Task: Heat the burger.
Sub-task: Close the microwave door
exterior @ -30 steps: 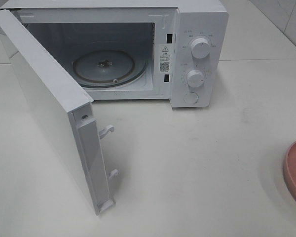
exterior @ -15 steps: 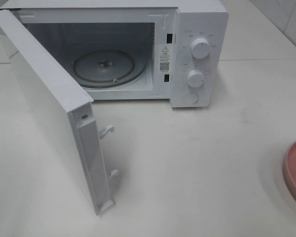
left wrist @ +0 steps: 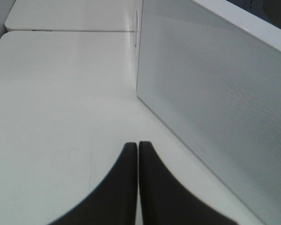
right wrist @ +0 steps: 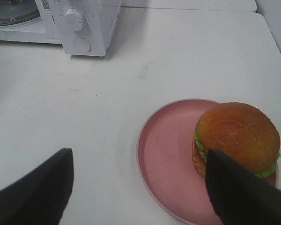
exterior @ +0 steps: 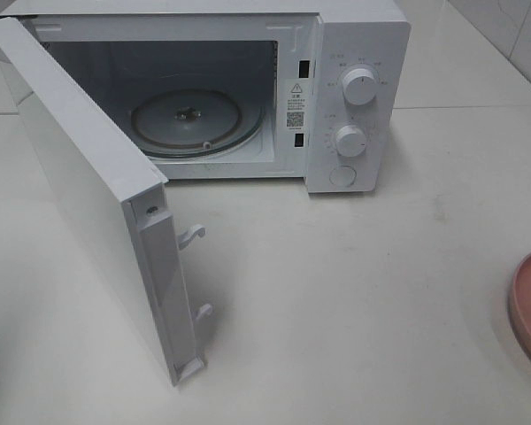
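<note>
Right wrist: one burger (right wrist: 236,138), one plate (right wrist: 166,159)

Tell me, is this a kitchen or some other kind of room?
Probably a kitchen-style test setup. A white microwave stands open on a plain white table, with a burger on a pink plate nearby. Tiled wall shows in the corner, but no sink or stove.
</note>
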